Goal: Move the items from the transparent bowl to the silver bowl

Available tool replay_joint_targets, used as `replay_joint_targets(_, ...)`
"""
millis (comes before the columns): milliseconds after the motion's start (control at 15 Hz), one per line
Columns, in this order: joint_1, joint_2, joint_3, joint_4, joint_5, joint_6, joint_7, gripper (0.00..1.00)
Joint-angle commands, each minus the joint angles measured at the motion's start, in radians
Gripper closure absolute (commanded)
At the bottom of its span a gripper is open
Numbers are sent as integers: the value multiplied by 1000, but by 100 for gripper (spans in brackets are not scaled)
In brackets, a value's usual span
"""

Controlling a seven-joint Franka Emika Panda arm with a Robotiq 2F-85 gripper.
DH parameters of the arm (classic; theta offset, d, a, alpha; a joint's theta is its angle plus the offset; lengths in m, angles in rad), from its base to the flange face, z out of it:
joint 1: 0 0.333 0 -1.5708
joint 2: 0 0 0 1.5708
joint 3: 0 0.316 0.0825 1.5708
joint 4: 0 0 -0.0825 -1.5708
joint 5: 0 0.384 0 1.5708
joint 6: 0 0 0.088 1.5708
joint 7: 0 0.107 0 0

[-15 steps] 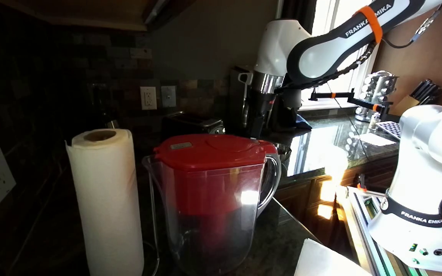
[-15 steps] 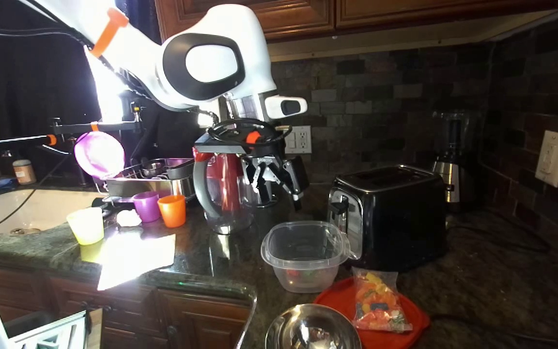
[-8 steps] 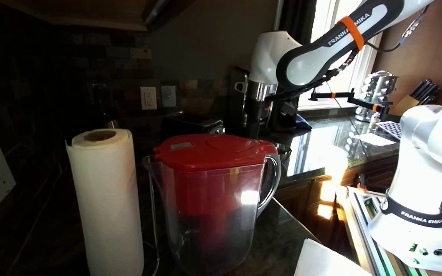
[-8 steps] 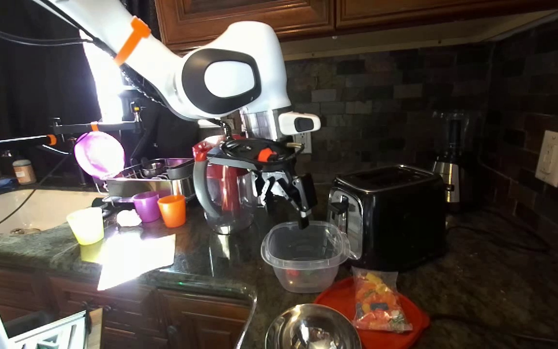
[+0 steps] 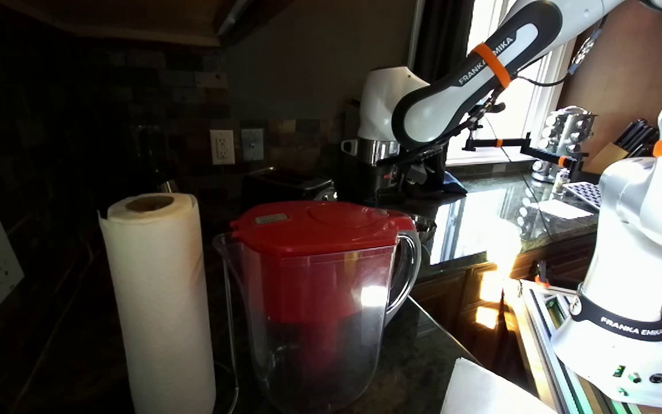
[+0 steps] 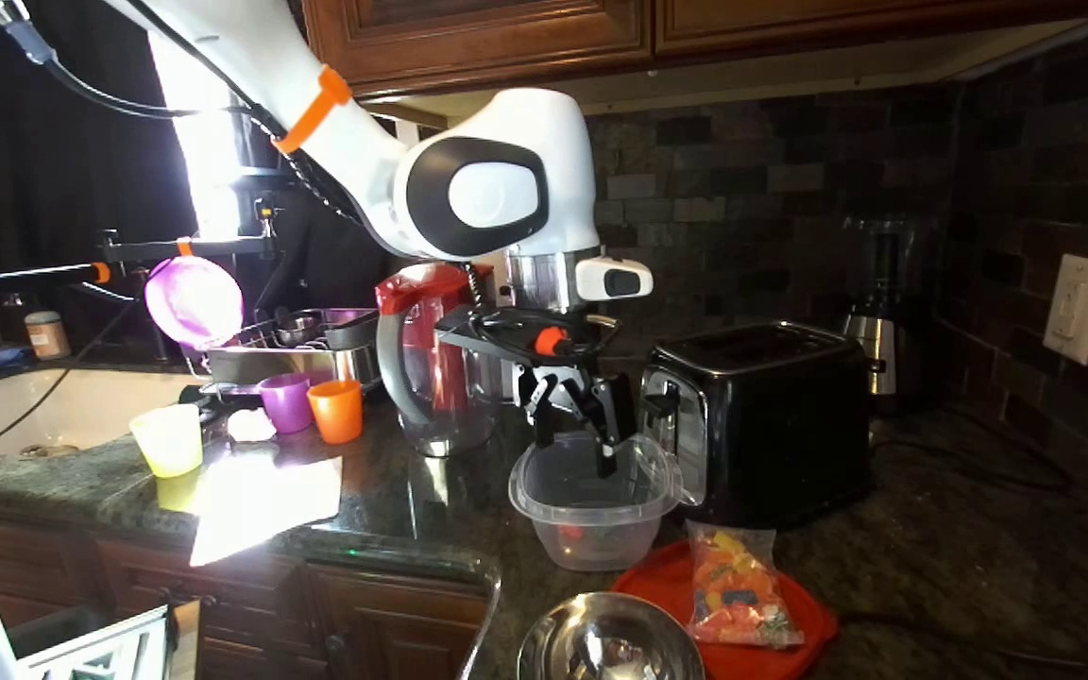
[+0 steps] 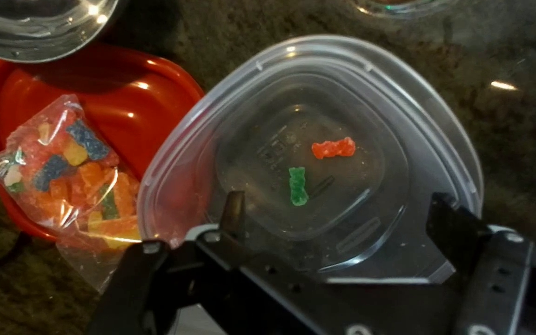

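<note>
The transparent bowl [image 6: 624,550] stands on the dark counter. On its floor in the wrist view lie a green gummy [image 7: 298,186] and a red gummy [image 7: 333,148], apart from each other. My gripper [image 7: 338,199] is over the bowl with jaws spread wide and nothing between them. Seen in an exterior view, the gripper [image 6: 574,455] points down, its fingertips around the height of the rim; whether they are inside it I cannot tell. Closer to that camera sits the silver bowl [image 6: 638,623], which the wrist view cuts off at its top left corner [image 7: 40,32].
A black toaster [image 6: 771,425] stands right beside the transparent bowl. A red lid [image 6: 804,609] bears a bag of gummies [image 6: 738,590]. Behind the arm is a red-topped pitcher [image 6: 440,359]; it hides the gripper in an exterior view, with a paper towel roll [image 5: 161,310] alongside.
The arm has come down and across toward the toaster, bringing the gripper from beside the pitcher to over the transparent bowl. Its jaws have stayed open; bowls and bag have not moved.
</note>
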Motion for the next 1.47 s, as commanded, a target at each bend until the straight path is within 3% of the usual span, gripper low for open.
replay_joint_targets(0,-6,61,-8,43,24,8,-8,0)
replay_joint_targets(1400,-43,197,-8,95,106,22,-69,0)
